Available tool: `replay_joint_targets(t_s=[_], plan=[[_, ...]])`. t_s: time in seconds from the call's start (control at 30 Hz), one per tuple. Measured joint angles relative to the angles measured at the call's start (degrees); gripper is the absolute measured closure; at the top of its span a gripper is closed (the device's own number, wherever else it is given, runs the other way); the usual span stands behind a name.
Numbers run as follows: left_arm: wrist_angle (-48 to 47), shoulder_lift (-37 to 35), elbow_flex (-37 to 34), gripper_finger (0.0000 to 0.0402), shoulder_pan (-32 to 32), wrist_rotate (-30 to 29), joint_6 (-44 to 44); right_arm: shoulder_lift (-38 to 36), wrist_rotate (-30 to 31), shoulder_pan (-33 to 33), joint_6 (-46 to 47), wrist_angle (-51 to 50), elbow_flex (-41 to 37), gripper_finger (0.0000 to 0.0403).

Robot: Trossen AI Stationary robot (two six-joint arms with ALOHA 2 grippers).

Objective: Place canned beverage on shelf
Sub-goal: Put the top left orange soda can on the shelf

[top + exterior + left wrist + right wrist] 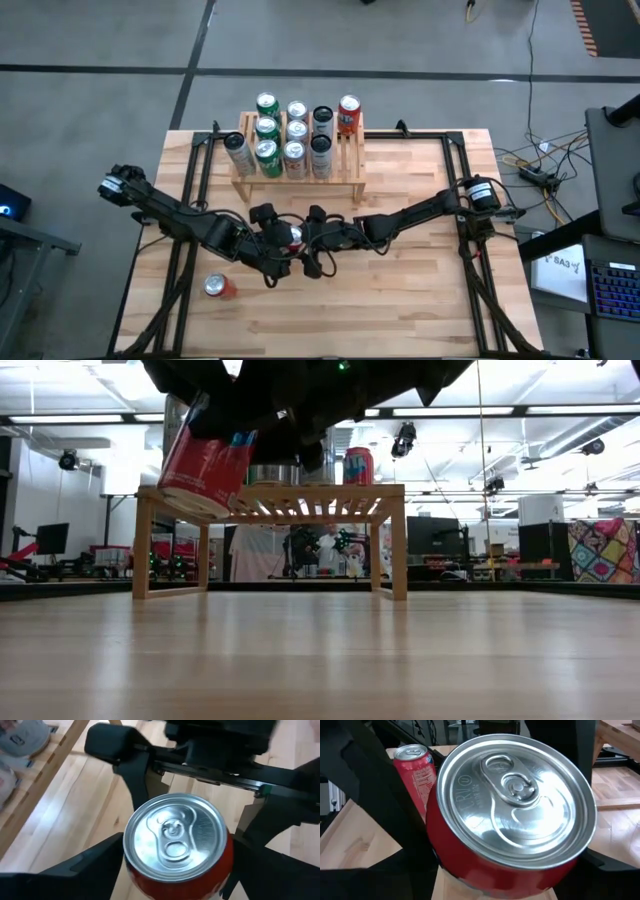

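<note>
So the wooden surface point(400, 280) has the shelf point(298, 178) at its far edge with ten cans point(295, 135) standing on top. Both arms meet mid-surface around one red can point(205, 465), lifted off the wood and tilted. The left hand point(277, 247) and right hand point(308, 240) each have fingers on either side of it, can't tell whose grip actually carries it. Another red can point(218, 287) stands near the front left, well apart.

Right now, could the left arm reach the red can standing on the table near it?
Probably not yet: the left end effector is busy around the lifted red can. Otherwise the standing can looks near and unblocked.
</note>
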Motion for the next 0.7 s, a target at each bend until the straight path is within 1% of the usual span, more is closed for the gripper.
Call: replay_joint_targets(t_s=[0.1, 0.23, 0.43, 0.57, 0.7], plan=[[-1.09, 0.00, 0.08, 0.0051, 0.13, 0.17, -2.44, 0.00, 0.19, 0.00, -0.44, 0.00, 0.00, 0.0123], [-1.83, -0.02, 0.09, 0.0034, 0.24, -0.28, -2.53, 0.00, 0.35, -0.02, -0.26, -0.75, 0.03, 0.0123], [-1.75, -2.41, 0.09, 0.0029, 0.12, -0.28, -1.94, -1.26, 0.79, -0.17, 1.84, -4.77, 0.52, 0.0123], [-2.46, -5.48, 0.18, 0.0029, -0.17, -0.07, -0.79, -2.12, 0.87, -0.17, 1.68, -9.90, 0.05, 0.0123], [-2.47, -7.35, 0.27, 0.0029, -0.28, 0.02, -0.61, -3.30, 1.84, -0.10, 1.65, -12.07, -0.07, 0.0123]])
